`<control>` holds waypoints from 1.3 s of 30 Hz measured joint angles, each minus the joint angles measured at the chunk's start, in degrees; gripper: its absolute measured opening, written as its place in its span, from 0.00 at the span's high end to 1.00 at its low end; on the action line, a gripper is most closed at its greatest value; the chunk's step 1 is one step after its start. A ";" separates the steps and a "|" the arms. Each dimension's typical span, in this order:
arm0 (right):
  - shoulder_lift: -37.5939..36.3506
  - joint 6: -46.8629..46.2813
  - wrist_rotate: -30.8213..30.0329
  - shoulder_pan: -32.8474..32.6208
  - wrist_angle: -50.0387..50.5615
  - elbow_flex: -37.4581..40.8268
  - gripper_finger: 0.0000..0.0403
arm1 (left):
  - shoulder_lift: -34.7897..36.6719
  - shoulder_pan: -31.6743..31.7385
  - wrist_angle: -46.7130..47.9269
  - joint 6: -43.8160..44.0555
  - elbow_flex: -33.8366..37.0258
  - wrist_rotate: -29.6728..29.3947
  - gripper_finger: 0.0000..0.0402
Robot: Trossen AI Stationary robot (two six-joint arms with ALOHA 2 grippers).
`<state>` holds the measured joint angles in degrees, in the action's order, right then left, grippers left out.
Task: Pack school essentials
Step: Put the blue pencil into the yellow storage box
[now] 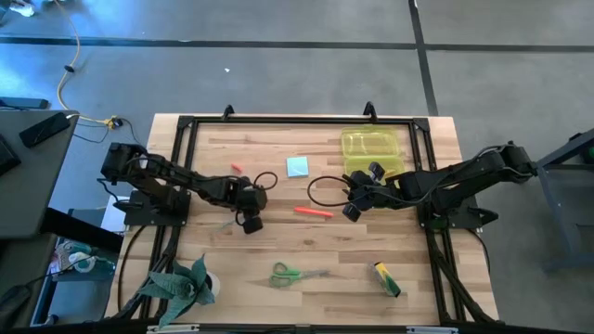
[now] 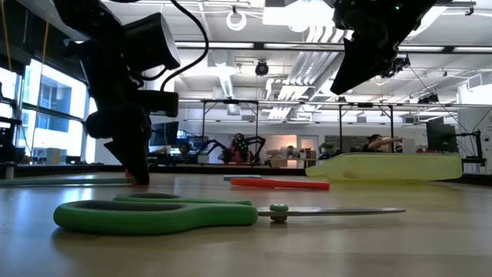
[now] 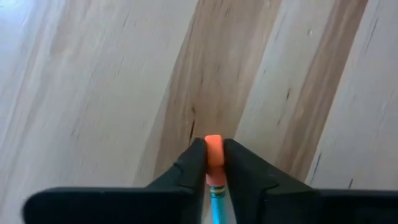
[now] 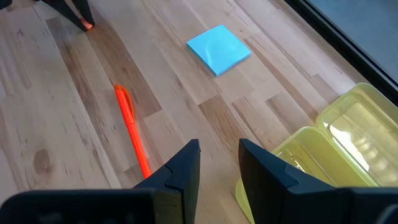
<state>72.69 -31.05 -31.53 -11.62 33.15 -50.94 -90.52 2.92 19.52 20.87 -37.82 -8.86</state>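
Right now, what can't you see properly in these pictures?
- Pencil: in the left wrist view, the left gripper covers all but its eraser end.
- Yellow case: right wrist view, cut off by the picture's edge.
- Small item near the table's front: high view, too small to tell.

One pair of green-handled scissors (image 1: 295, 274), one red-orange marker (image 1: 314, 212), one light-blue note pad (image 1: 297, 166), one tiny red piece (image 1: 237, 167), one yellow-green stick (image 1: 387, 278), one pencil (image 3: 215, 186), one translucent yellow case (image 1: 371, 153), one leafy plant (image 1: 181, 284), two arms.
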 joint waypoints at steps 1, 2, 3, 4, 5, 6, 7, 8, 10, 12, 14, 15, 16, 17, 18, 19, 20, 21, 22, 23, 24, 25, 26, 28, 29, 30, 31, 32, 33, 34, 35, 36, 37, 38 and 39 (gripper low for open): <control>-0.01 0.00 0.00 0.00 0.00 0.00 0.74 | 0.00 -0.07 -0.06 -0.01 0.02 0.02 0.92; 0.00 0.00 0.00 0.00 0.00 0.00 0.74 | 0.00 -0.11 -0.06 -0.01 0.02 0.02 0.93; 0.00 0.00 0.00 0.00 0.00 0.00 0.74 | 0.00 -0.11 -0.06 -0.03 0.02 0.02 0.95; -0.01 0.00 0.00 0.00 0.00 0.00 0.74 | 0.00 -0.11 -0.06 -0.02 0.02 0.04 0.96; -0.02 0.01 0.00 0.00 0.00 0.00 0.74 | 0.00 -0.11 -0.08 -0.03 0.02 0.07 0.96; 0.00 0.25 0.00 0.00 0.00 0.00 0.74 | 0.00 -0.11 -0.10 -0.03 0.02 0.09 0.97; -0.02 0.61 0.00 0.00 -0.02 0.00 0.74 | 0.12 -0.11 -0.08 -0.03 0.05 0.17 0.96; 0.00 1.17 0.00 0.00 -0.04 0.00 0.74 | 0.45 -0.10 -0.17 -0.03 0.17 0.29 0.96; 0.00 1.47 0.00 0.00 -0.40 0.00 0.74 | 0.77 -0.09 -0.57 -0.03 0.31 0.46 0.95; 0.00 1.50 0.00 0.00 -1.05 0.00 0.74 | 1.93 -0.09 -1.35 -0.07 0.48 0.62 0.95; 0.00 1.61 0.08 -0.02 -2.20 0.00 0.74 | 2.96 -0.05 -1.97 -1.03 0.70 1.44 0.95; 0.00 1.82 0.22 -0.02 -2.75 0.00 0.74 | 3.38 -0.12 -2.87 -1.71 0.71 2.09 0.95; 0.00 2.32 0.54 -0.02 -3.61 0.00 0.74 | 4.06 -0.19 -3.74 -2.31 0.64 2.44 0.95; 0.00 2.97 0.92 -0.02 -4.66 0.02 0.74 | 5.06 -0.25 -4.08 -2.74 0.61 2.57 0.95; 0.00 4.03 1.64 -0.02 -5.83 0.02 0.74 | 5.94 -0.26 -4.62 -3.28 0.59 2.58 0.95; 0.00 4.97 2.10 -0.04 -6.95 0.02 0.74 | 6.42 -0.18 -5.36 -3.63 0.55 2.40 0.95; 0.00 5.97 2.71 -0.04 -7.92 0.02 0.74 | 6.89 -0.14 -5.99 -3.90 0.55 2.15 0.95; 0.00 6.98 3.14 -0.04 -8.99 0.02 0.74 | 7.47 -0.09 -6.56 -4.11 0.55 1.98 0.95; 0.00 7.83 3.35 -0.04 -10.00 0.02 0.74 | 8.18 -0.10 -7.65 -4.50 0.55 1.97 0.95; 0.00 8.62 3.41 -0.04 -10.70 0.02 0.74 | 8.84 -0.14 -9.08 -4.94 0.51 2.13 0.95; 0.00 9.39 3.47 -0.04 -11.27 0.02 0.74 | 9.49 -0.16 -10.34 -5.42 0.46 2.61 0.95; 0.00 10.41 3.58 -0.06 -11.91 0.02 0.74 | 10.15 -0.18 -11.34 -6.07 0.46 2.95 0.95; 0.00 10.96 3.62 -0.20 -12.35 0.02 0.74 | 10.71 -0.20 -12.84 -6.59 0.46 3.08 0.95; 0.00 12.45 3.66 -0.70 -12.74 0.02 0.74 | 11.77 -0.16 -15.94 -7.74 0.39 3.46 0.95; 0.00 13.21 3.71 -1.13 -13.04 0.02 0.74 | 12.50 -0.13 -17.34 -8.36 0.39 3.71 0.95; 0.00 13.89 3.97 -1.56 -13.35 0.02 0.74 | 13.01 -0.11 -19.44 -9.00 0.38 3.85 0.95; 0.00 14.66 4.22 -2.09 -13.68 0.02 0.74 | 13.54 -0.11 -21.26 -9.57 0.33 3.91 0.95; 0.00 15.44 4.47 -2.59 -14.15 0.02 0.74 | 14.18 -0.13 -22.64 -10.30 0.33 3.92 0.95; 0.00 16.28 4.84 -3.09 -14.81 0.02 0.74 | 14.69 -0.09 -24.36 -11.13 0.33 3.93 0.95; 0.00 17.04 5.28 -3.61 -15.53 0.02 0.74 | 15.02 -0.11 -26.74 -11.97 0.33 3.96 0.95; 0.00 17.81 5.58 -4.15 -16.28 0.02 0.74 | 15.42 -0.09 -28.55 -12.77 0.31 3.94 0.95; 0.00 18.35 5.91 -4.67 -17.21 0.02 0.74 | 15.88 -0.09 -29.88 -13.36 0.31 3.93 0.95; 0.00 19.30 6.69 -5.09 -18.07 0.02 0.74 | 16.20 -0.09 -31.84 -13.96 0.31 3.93 0.95; 0.00 20.14 7.64 -5.50 -18.75 0.02 0.74 | 16.28 -0.09 -34.10 -14.48 0.29 3.91 0.95; 0.00 21.18 8.97 -5.82 -19.62 0.02 0.74 | 16.28 -0.09 -35.86 -15.11 0.26 3.92 0.95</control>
<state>72.69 -9.87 -22.56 -17.43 13.52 -50.92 -74.24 2.83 -16.34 5.77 -37.56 -4.94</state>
